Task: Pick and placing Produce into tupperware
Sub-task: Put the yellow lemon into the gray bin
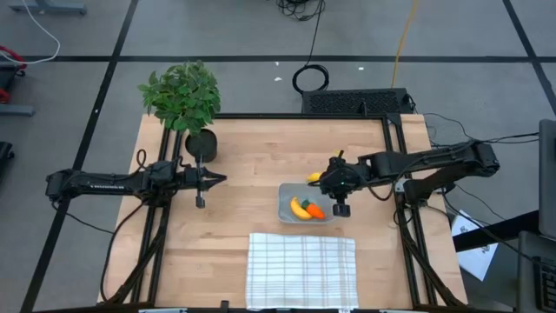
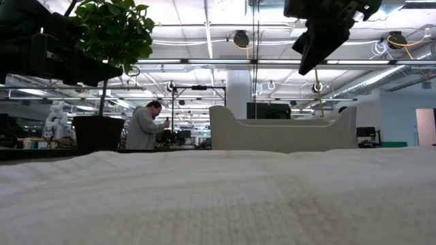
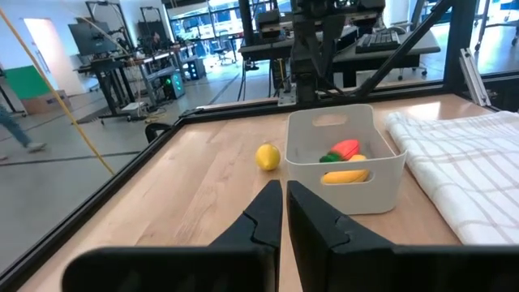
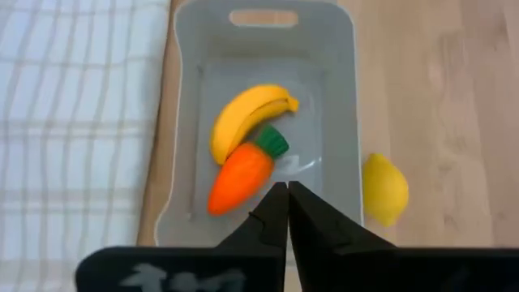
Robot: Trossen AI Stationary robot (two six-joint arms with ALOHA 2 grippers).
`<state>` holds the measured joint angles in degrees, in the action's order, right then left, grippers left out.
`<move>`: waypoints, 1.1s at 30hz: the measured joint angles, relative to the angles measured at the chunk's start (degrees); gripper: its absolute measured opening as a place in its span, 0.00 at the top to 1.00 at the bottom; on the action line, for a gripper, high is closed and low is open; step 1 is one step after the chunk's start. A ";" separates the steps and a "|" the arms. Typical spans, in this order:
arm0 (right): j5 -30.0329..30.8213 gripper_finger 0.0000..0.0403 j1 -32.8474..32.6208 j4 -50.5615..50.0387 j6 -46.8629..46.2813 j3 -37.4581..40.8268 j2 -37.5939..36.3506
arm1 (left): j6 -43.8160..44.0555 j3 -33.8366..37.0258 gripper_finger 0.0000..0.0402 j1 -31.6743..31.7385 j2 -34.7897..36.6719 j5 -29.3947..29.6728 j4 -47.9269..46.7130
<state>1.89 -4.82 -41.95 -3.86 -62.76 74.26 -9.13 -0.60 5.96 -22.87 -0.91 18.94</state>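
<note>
The grey translucent tupperware (image 1: 304, 204) (image 4: 263, 122) stands on the table with the yellow banana (image 4: 243, 118) (image 1: 299, 208) and the orange carrot (image 4: 241, 174) (image 1: 314, 210) lying inside it. The small yellow lemon (image 4: 384, 189) (image 1: 314, 177) (image 3: 268, 156) rests on the wood just outside the tupperware's far wall. My right gripper (image 4: 287, 203) (image 1: 340, 207) hovers shut above the tupperware's right end, touching nothing. My left gripper (image 3: 285, 199) (image 1: 201, 202) waits shut over the table's left part, near the plant pot.
A leafy potted plant (image 1: 184, 100) stands at the far left corner. A white checked cloth (image 1: 301, 269) lies at the near edge, just in front of the tupperware. Bare wood lies between the left gripper and the tupperware. A person (image 2: 144, 125) stands in the room beyond.
</note>
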 joint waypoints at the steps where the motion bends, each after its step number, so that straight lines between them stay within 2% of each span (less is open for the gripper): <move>1: -0.04 1.00 0.13 0.07 -0.02 0.00 -0.55 | 0.00 0.00 0.94 -0.01 0.02 0.00 0.02; 17: -2.12 1.00 1.44 0.09 -2.56 0.04 -11.98 | -0.46 0.00 0.94 -0.01 0.00 0.15 -0.41; 33: -1.65 1.00 1.27 0.34 -3.19 0.11 -17.39 | -0.63 0.00 0.94 0.00 0.00 1.40 -0.44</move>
<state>0.24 -3.55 -41.60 -7.05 -62.65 56.87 -9.76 -0.60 5.97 -22.87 0.49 18.50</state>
